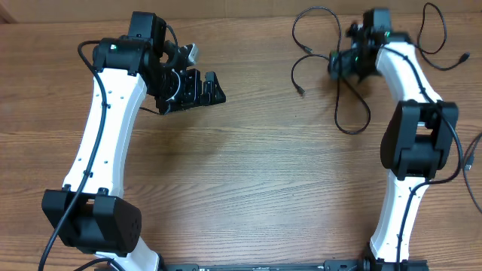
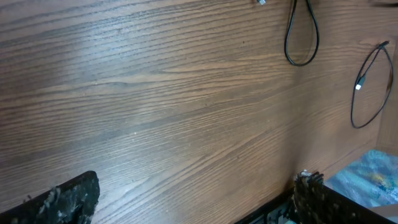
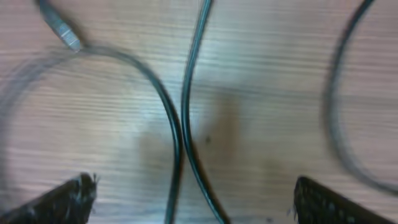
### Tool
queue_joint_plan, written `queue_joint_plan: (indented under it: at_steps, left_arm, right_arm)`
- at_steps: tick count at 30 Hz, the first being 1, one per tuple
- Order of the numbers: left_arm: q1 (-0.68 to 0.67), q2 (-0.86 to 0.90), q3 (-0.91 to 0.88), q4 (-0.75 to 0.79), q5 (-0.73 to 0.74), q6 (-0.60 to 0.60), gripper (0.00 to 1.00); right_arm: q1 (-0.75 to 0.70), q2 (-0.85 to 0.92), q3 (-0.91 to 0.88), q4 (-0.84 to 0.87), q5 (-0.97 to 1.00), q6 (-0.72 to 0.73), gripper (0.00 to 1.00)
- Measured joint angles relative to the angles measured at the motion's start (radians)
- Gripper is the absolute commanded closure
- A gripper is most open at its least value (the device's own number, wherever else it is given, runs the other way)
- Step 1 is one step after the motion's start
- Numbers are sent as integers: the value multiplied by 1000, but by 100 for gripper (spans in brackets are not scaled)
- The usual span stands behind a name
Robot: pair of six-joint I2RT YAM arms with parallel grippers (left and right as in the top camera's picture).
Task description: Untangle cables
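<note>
arms (image 1: 105,113) white | joints (image 1: 410,139) black | wires (image 1: 90,62) black | lights (image 1: 115,45) green

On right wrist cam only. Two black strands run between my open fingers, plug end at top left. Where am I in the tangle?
Observer: The right gripper sits over the middle of the cables. Loops spread to its left and back toward the robot's base.
Operator: Anything outside that bunch?
Observer: Another strand curves on the outer side of the right arm and ends in a small plug. The arm hides whether it joins the bunch.
Operator: Left arm?
Observer: The left gripper is open and empty, over bare table well clear of the cables.
</note>
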Motion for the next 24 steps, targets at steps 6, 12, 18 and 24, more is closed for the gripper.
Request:
queue_joint_plan:
  at_steps: [6,12,18,24]
  left_arm:
    - [0,0,0,0,0,0,0]
    - [0,0,0,0,0,0,0]
    - [0,0,0,0,0,0,0]
    - [0,0,0,0,0,0,0]
  right_arm:
    - [0,-113,236,-258,8,18,0]
    - [0,-367,292,-465,3,76,0]
    - [-1,-530,307,-634,-49,106,0]
    - [-1,-616,263,-713,-67,115,1]
